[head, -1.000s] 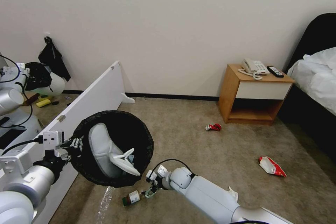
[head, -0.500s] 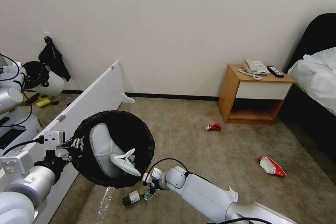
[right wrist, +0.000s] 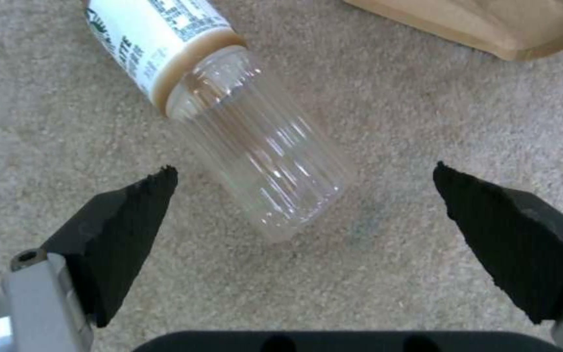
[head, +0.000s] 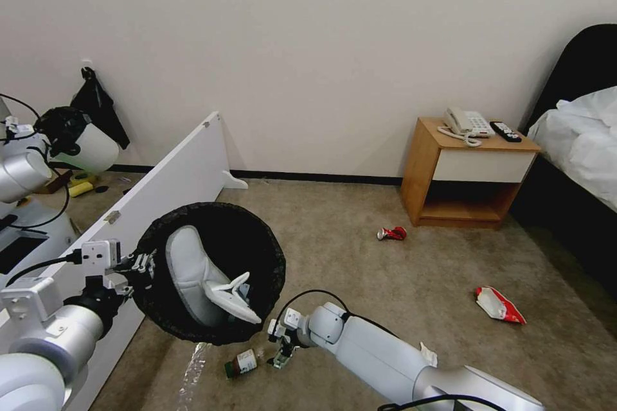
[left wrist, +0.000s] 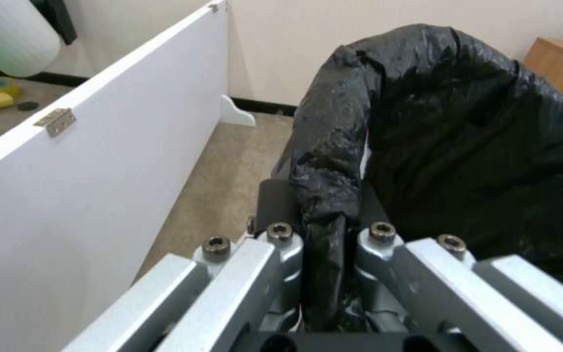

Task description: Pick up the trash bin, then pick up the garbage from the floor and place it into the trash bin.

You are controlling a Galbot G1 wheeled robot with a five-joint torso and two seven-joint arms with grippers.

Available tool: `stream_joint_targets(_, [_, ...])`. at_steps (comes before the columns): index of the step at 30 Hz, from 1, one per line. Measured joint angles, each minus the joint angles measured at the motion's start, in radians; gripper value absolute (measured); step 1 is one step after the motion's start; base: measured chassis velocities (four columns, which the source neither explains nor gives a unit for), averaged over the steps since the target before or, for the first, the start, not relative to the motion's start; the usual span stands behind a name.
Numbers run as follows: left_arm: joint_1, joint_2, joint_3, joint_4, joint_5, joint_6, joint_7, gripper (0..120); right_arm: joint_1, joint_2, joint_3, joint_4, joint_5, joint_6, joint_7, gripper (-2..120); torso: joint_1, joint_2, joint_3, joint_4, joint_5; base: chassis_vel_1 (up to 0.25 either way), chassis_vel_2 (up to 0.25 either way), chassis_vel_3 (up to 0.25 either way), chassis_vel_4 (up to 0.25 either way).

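My left gripper (head: 138,265) is shut on the rim of the trash bin (head: 254,250), a round bin lined with a black bag, and holds it tilted above the floor (head: 385,282). In the left wrist view the jaws of the left gripper (left wrist: 324,234) pinch the bag-covered rim of the trash bin (left wrist: 490,146). White slippers (head: 196,273) lie inside. My right gripper (head: 283,354) hangs open low over a small bottle (head: 244,361) lying on the carpet. In the right wrist view the right gripper (right wrist: 302,171) straddles the clear end of the bottle (right wrist: 255,146), with the fingers (right wrist: 125,225) apart from it.
A brown paper bag (right wrist: 490,24) lies just past the bottle. A crushed red can (head: 392,233), a red-white snack packet (head: 500,305) and a white tissue (head: 427,354) lie on the carpet. A white board (head: 167,186) stands on the left, a wooden nightstand (head: 472,170) and a bed (head: 578,141) on the right.
My right arm has shifted slightly beside the bottle, gripper still open. The trash bin stays held in the same place. A pale bin at the far left has moved upward.
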Motion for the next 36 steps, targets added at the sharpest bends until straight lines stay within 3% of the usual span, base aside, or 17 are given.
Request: stream_joint_targets(36, [0.010,-0.005,-0.011,-0.013,-0.002,0.000,0.000,4,0.006,0.040,0.033,-0.064,-0.007,0.044,-0.013,98,0.000,0.000,0.000,0.0000,0.0000,0.000,0.000,0.000,0.000])
